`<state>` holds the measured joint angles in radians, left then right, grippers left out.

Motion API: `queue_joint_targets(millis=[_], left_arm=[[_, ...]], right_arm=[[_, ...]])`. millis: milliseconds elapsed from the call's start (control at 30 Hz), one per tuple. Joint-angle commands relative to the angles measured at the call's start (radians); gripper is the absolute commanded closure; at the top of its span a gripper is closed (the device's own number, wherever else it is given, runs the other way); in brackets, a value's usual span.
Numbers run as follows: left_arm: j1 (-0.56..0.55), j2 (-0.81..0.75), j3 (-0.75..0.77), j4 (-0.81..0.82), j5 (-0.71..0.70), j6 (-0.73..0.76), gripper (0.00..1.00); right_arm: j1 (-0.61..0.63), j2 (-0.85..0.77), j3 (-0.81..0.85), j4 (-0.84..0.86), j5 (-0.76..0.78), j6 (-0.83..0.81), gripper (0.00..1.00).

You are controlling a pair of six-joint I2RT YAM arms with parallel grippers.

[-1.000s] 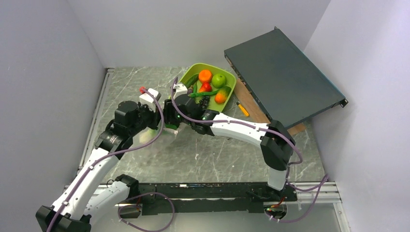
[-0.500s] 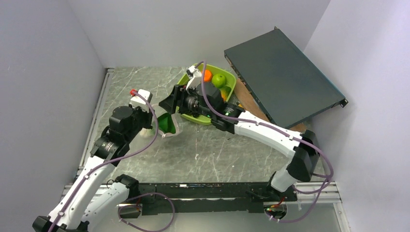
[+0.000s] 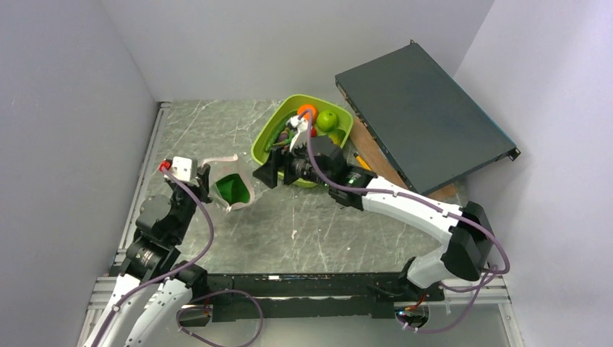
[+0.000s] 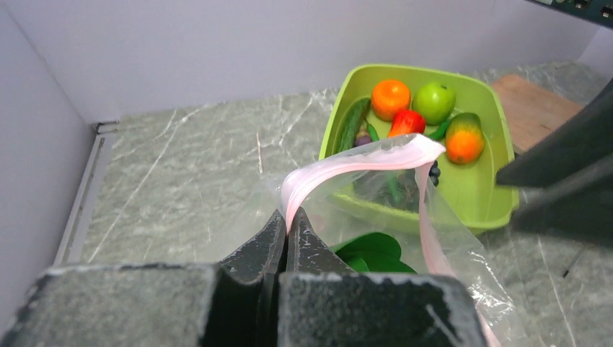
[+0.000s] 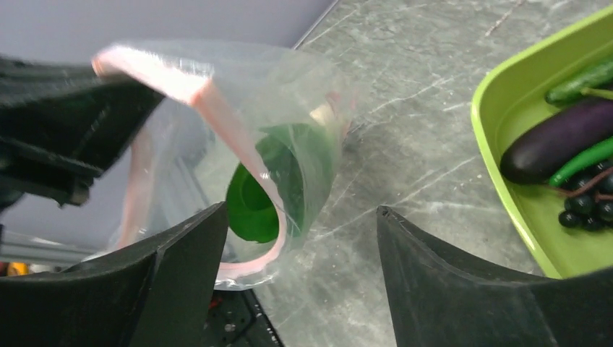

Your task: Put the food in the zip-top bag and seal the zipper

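The left pincer (image 4: 285, 225) is clenched on the pale pink zipper strip (image 4: 361, 160) of the clear crinkly plastic bag (image 3: 230, 189), holding its mouth open near the left edge of the worktop (image 3: 325, 224), one green toy piece (image 5: 253, 199) inside. The right pincer (image 5: 298, 214) hangs released, empty, between bag and lime-green plastic tray (image 4: 331, 123) at the far edge. Loading seems done; next it should grip the bag's free zipper edge and seal it.

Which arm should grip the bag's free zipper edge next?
Right. The right gripper hangs open beside the tray; the left gripper is shut on the zipper, holding the bag open.
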<state>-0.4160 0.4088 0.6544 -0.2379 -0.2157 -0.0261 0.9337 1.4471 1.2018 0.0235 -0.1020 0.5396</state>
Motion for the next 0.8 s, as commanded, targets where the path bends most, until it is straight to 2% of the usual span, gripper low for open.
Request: queue_joint_targets(millis=[0, 133, 200, 267, 333, 400, 467, 533, 633, 700, 767], left_arm=[[-0.006, 0.049, 0.02, 0.08, 0.005, 0.014, 1.0], [-0.019, 0.104, 0.045, 0.06, 0.038, 0.014, 1.0], [-0.019, 0.12, 0.056, 0.053, 0.058, 0.049, 1.0], [-0.02, 0.123, 0.06, 0.044, 0.071, 0.048, 1.0], [-0.022, 0.112, 0.056, 0.048, 0.069, 0.05, 1.0], [-0.022, 0.099, 0.05, 0.055, 0.046, 0.055, 1.0], [-0.021, 0.085, 0.054, 0.053, 0.015, 0.069, 1.0], [-0.022, 0.058, 0.058, 0.055, -0.012, 0.087, 1.0], [-0.022, 0.027, 0.103, 0.095, -0.041, 0.161, 1.0], [-0.023, 0.047, 0.216, 0.046, -0.038, 0.202, 1.0], [-0.023, 0.087, 0.323, -0.005, -0.014, 0.228, 1.0]], right_arm=[[0.082, 0.065, -0.024, 0.181, 0.033, -0.154, 0.2], [0.115, 0.177, 0.099, 0.152, 0.056, -0.228, 0.19], [0.166, 0.209, 0.148, 0.134, 0.182, -0.304, 0.19], [0.186, 0.253, 0.206, 0.097, 0.315, -0.324, 0.23], [0.191, 0.303, 0.264, 0.069, 0.495, -0.329, 0.35], [0.194, 0.347, 0.338, 0.065, 0.554, -0.35, 0.55], [0.198, 0.372, 0.43, 0.032, 0.551, -0.353, 0.72], [0.203, 0.394, 0.531, 0.012, 0.529, -0.348, 0.79], [0.202, 0.428, 0.645, 0.019, 0.505, -0.33, 1.0], [0.201, 0.426, 0.642, 0.085, 0.45, -0.312, 1.0], [0.185, 0.399, 0.553, 0.217, 0.376, -0.251, 1.0]])
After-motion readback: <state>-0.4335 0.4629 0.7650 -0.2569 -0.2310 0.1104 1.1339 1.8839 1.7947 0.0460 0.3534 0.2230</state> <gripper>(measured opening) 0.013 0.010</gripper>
